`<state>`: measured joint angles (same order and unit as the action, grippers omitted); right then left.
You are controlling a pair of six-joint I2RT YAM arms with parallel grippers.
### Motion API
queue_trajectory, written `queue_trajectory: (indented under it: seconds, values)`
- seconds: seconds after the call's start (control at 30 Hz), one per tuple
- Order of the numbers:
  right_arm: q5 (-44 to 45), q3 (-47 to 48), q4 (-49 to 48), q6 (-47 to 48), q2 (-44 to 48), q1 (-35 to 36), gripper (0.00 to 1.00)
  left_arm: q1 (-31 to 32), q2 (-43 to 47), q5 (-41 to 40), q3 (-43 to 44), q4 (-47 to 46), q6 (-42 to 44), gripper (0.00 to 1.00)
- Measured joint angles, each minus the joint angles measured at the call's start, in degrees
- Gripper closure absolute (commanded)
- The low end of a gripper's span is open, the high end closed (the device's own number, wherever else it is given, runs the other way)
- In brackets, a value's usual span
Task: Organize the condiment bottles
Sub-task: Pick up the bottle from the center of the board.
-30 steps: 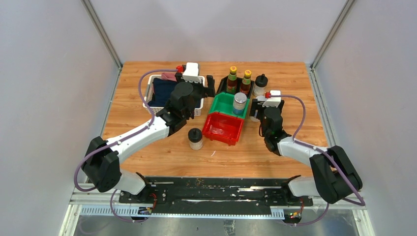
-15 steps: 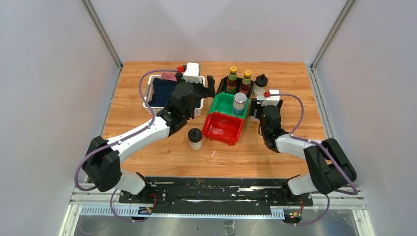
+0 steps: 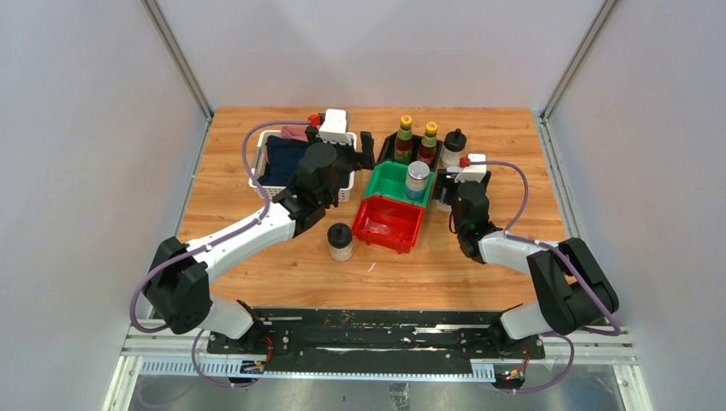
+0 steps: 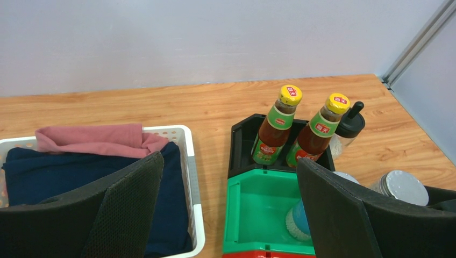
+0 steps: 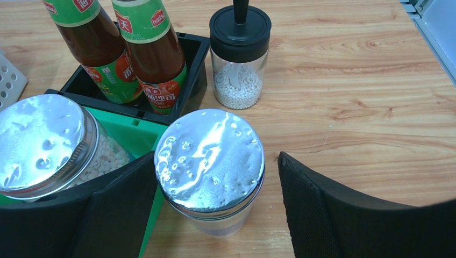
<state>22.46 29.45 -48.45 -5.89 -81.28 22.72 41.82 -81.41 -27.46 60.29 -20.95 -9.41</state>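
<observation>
Two yellow-capped sauce bottles [image 3: 404,137] [image 3: 428,141] stand in the black bin [image 3: 387,151]. One silver-lidded shaker [image 3: 417,180] stands in the green bin [image 3: 389,182]. The other shaker [image 5: 209,161] stands on the table just right of that bin, between the open fingers of my right gripper [image 5: 216,158]; the left finger is close to it and the right finger is apart. One black-lidded jar [image 3: 454,147] stands right of the black bin and another [image 3: 340,241] left of the red bin [image 3: 389,223]. My left gripper [image 4: 228,161] is open and empty above the gap between basket and green bin.
A white basket [image 3: 257,175] of dark and pink cloth sits at the back left, under my left arm. The red, green and black bins stand in a row at the middle. Walls close in the table on three sides.
My right gripper has moved a little forward and left, so the shaker on the table now sits deeper between its fingers. The left arm has not moved.
</observation>
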Motion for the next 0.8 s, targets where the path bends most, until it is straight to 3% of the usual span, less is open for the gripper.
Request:
queue_trajectory:
  seconds: [0.37,0.63,0.8]
  values:
    - [-0.2,0.1,-0.2,0.1,0.0,-0.3,0.34,0.0,0.0,0.0,0.0,0.0,0.0,0.03]
    - [-0.2,0.1,-0.3,0.7,0.0,-0.3,0.64,0.0,0.0,0.0,0.0,0.0,0.0,0.03]
    - [-0.2,0.1,-0.2,0.8,0.0,-0.3,0.74,0.0,0.0,0.0,0.0,0.0,0.0,0.03]
